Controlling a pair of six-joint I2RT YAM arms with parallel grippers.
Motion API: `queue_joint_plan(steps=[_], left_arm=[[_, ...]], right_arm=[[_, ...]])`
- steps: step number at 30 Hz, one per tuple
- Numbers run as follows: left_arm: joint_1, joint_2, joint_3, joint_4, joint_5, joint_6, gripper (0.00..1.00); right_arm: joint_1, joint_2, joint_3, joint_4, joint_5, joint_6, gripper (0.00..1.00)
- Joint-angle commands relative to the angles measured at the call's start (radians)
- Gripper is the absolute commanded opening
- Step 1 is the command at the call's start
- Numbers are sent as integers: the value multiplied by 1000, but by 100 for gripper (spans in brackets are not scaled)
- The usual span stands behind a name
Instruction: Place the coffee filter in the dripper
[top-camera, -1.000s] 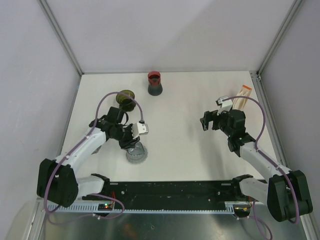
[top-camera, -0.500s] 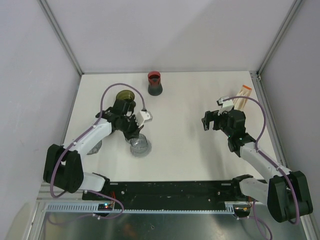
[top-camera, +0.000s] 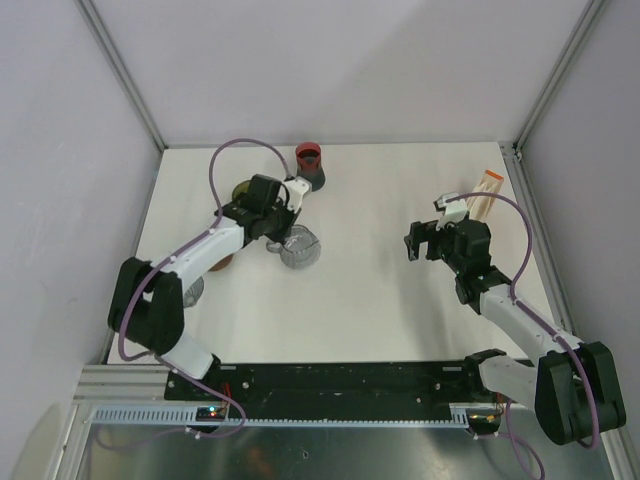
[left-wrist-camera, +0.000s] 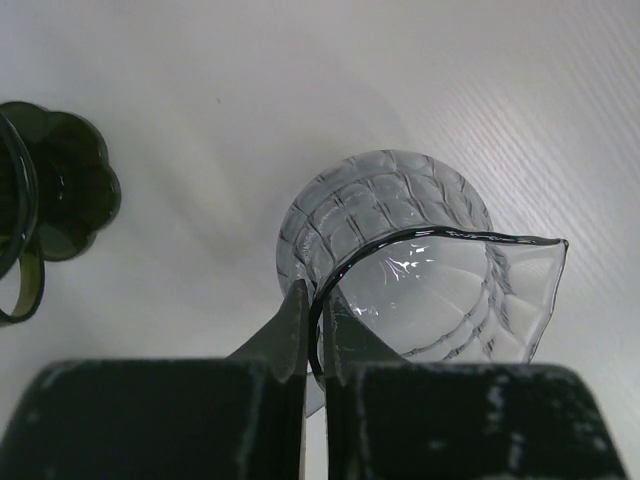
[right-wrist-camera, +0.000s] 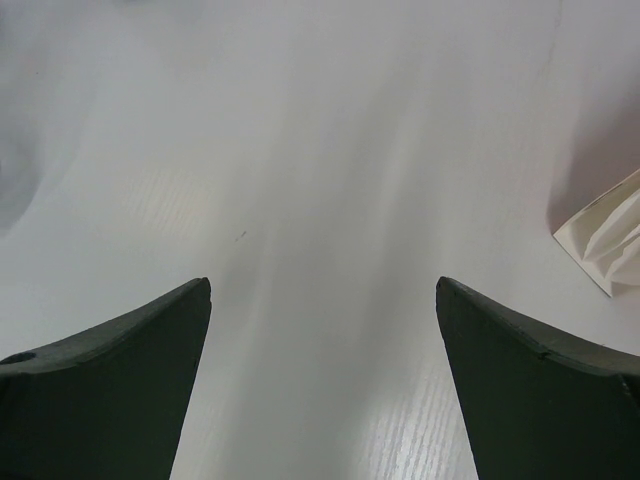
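My left gripper (top-camera: 287, 228) is shut on the rim of a clear ribbed glass jug (top-camera: 299, 248). In the left wrist view both fingers pinch the jug's dark rim (left-wrist-camera: 317, 300), with the jug's body (left-wrist-camera: 420, 270) just beyond them. The dark green dripper (top-camera: 240, 189) stands at the back left, partly hidden by my left arm. It also shows at the left edge of the left wrist view (left-wrist-camera: 55, 190). The folded paper coffee filters (top-camera: 484, 192) lie at the back right and also show in the right wrist view (right-wrist-camera: 610, 240). My right gripper (top-camera: 415, 243) is open and empty over bare table (right-wrist-camera: 323, 290).
A red and black cup (top-camera: 311, 166) stands at the back centre, close to my left gripper. A small grey round thing (top-camera: 190, 291) lies beside my left arm. Walls close the table on the left, back and right.
My left gripper has carried the glass jug from the near left of the table back and to the right, close to the red cup. The right arm has stayed still.
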Motion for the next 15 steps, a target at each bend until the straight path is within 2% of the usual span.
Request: queue_joint_plan(steps=[1,6,15], left_arm=[[-20,61,104,101,-70,-118,0],[-23,120,138,103,-11,-153,0],[-23,192,150,104,4,-166,0]], right_arm=[[6,-4,40,12,23,-10,99],[5,4,40,19,29,-19,99],[5,32,40,36,27,-24,99]])
